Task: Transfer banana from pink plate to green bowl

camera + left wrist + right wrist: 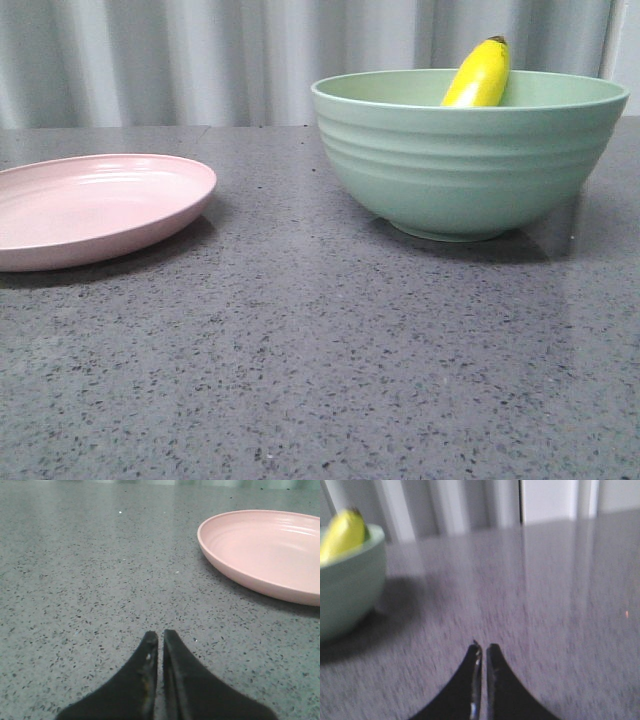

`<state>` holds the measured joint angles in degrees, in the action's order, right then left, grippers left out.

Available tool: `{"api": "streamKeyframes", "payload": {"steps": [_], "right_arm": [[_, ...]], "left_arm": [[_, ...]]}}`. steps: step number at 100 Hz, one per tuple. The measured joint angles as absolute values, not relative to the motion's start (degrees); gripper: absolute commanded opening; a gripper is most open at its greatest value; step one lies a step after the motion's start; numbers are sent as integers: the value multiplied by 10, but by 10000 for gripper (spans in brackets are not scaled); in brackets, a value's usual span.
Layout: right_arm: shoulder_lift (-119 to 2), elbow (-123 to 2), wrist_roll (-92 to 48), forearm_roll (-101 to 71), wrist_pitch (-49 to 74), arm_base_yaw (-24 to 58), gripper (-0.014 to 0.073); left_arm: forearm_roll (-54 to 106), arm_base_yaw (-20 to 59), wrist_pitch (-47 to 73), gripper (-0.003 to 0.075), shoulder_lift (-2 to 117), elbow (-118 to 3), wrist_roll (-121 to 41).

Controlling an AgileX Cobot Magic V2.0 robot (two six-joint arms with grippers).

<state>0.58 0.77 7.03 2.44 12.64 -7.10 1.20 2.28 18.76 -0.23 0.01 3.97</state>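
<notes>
Nearest the cameras, the left pincer (161,645) hangs low over the bare speckled desk (320,380) with its tips drawn together and nothing between them; the right pincer (483,652) looks the same, closed and empty, though that view is smeared, so I judge this loosely. Farther out, the pink plate (90,205) lies bare on the left, near the left pincer. Beyond, on the right, the green bowl (470,160) holds the banana (480,75), which leans steeply against the far wall with its dark tip above the rim. The transfer appears done. The remaining risk is a careless swing of the right arm beside the bowl: a knock could shove the bowl or tip the propped banana out over the rim.
</notes>
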Motion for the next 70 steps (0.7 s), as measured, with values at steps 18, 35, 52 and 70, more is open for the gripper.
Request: {"api": "streamKeyframes", "payload": {"steps": [18, 35, 52, 70], "right_arm": [[6, 8, 44, 25, 180, -71, -72], [6, 8, 40, 26, 180, -71, -72], [6, 8, 40, 26, 180, -71, -72], [6, 8, 40, 26, 180, -71, -72]], "left_arm": [[12, 23, 189, -19, -2, 0, 40], [12, 23, 189, -19, -2, 0, 40], [12, 23, 189, -19, -2, 0, 40], [12, 23, 189, -19, -2, 0, 40]]}}
